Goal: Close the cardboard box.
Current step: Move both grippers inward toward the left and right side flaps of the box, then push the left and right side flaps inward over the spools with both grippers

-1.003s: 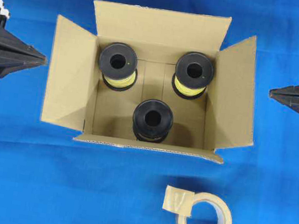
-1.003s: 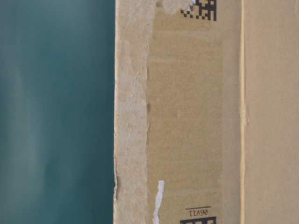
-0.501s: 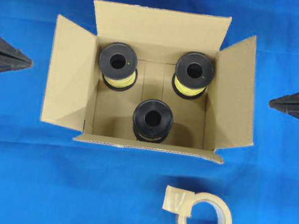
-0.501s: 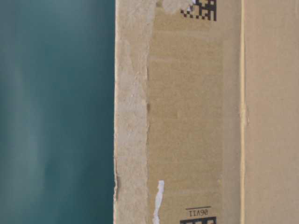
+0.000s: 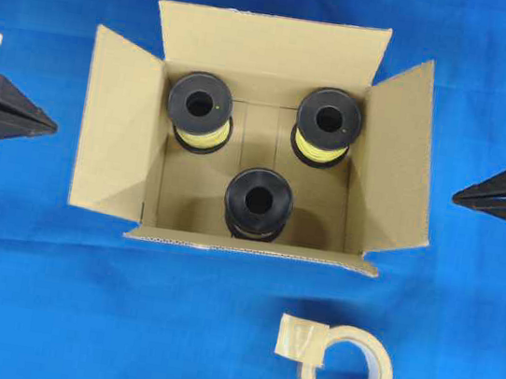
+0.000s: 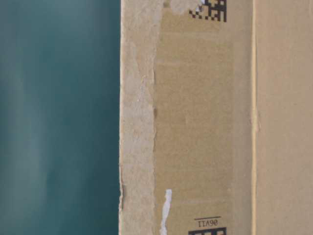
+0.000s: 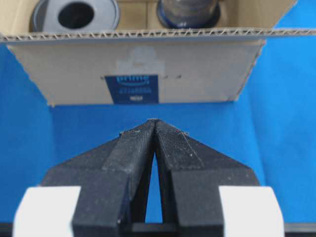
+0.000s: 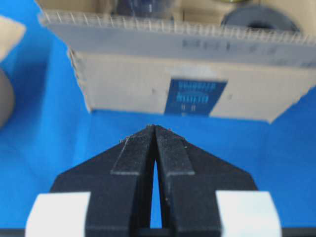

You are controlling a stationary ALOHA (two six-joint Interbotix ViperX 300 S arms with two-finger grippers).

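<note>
the cardboard box (image 5: 258, 138) sits mid-cloth, all four flaps still splayed. both arms have come down toward the table over the last second: left gripper (image 5: 52, 124) and right gripper (image 5: 457, 193), fingertips pressed together, holding nothing (flap folding hasn't started).

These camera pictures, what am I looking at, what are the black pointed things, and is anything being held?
It is a two-armed robot at a blue table. The top view shows an open cardboard box with three spools inside and a tape roll lying in front. The black wedges are the arms' grasping parts: the left tool and the right tool, one on each side of the box. Two pictures come from cameras on the arms, looking along each tool at the box's folded-out side flaps. The side camera sees only cardboard, close up. Both tools are shut and hold nothing.
</note>
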